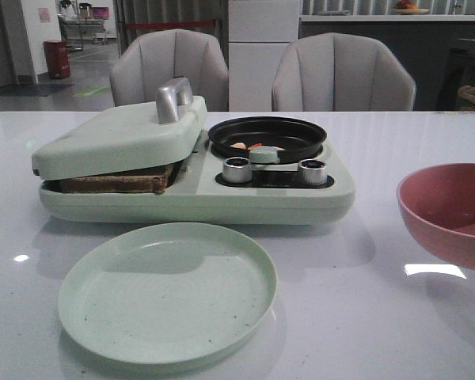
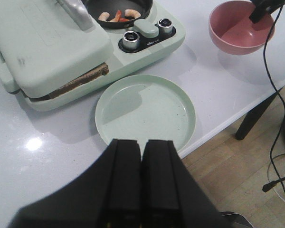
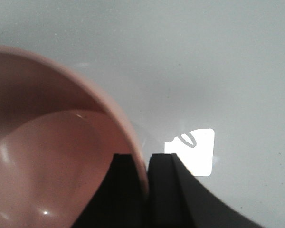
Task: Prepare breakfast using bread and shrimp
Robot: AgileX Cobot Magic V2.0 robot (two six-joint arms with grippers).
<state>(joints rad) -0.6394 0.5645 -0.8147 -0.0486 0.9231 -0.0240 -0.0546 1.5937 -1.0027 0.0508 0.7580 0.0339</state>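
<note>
A browned slice of bread point(image 1: 119, 182) lies in the mint breakfast maker point(image 1: 190, 198) under its nearly closed lid point(image 1: 119, 138); only the slice's edge point(image 2: 80, 80) shows. Small orange-pink shrimp point(image 1: 249, 146) sit in the maker's black pan point(image 1: 267, 134), also seen from the left wrist as curled shrimp point(image 2: 118, 15). My left gripper point(image 2: 142, 142) is shut and empty, held high, pointing toward the green plate point(image 2: 145, 111). My right gripper point(image 3: 145, 159) is shut on the rim of the pink bowl point(image 3: 47, 156), one finger inside, one outside.
The empty green plate point(image 1: 166, 293) lies in front of the maker. The pink bowl point(image 1: 447, 210) is held just above the table at the right, looking empty. Two silver knobs point(image 1: 237, 169) face me. The table's near edge point(image 2: 228, 126) drops to a wooden floor. Two chairs stand behind.
</note>
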